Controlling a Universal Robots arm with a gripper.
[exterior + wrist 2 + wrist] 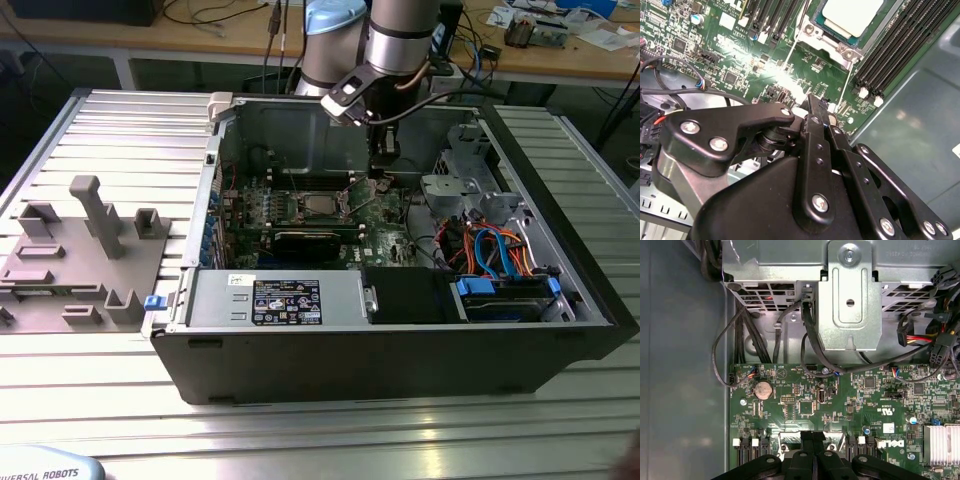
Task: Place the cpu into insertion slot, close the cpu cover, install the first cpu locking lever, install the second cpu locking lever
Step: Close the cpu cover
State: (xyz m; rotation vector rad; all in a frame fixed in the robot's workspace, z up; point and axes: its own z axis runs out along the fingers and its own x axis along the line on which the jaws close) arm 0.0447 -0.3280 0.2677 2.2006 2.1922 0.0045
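While cpu (849, 14) lies in slot (851, 54), cover (826, 39) apparently down over it | gripper (812, 101) pressed together, nothing visibly pinched, hovers near slot corner over board (810, 70) | lever rods (791, 47) beside slot, latching unclear | judged: placing done, levers left.

The motherboard (840, 405) is rendered in green, and the cpu (850, 15) is topped in dull silver. The gripper (812, 102) is finished in black. Toward the exterior view's right, cables (497, 250) are coloured blue and orange; the table (120, 125) is ribbed grey.
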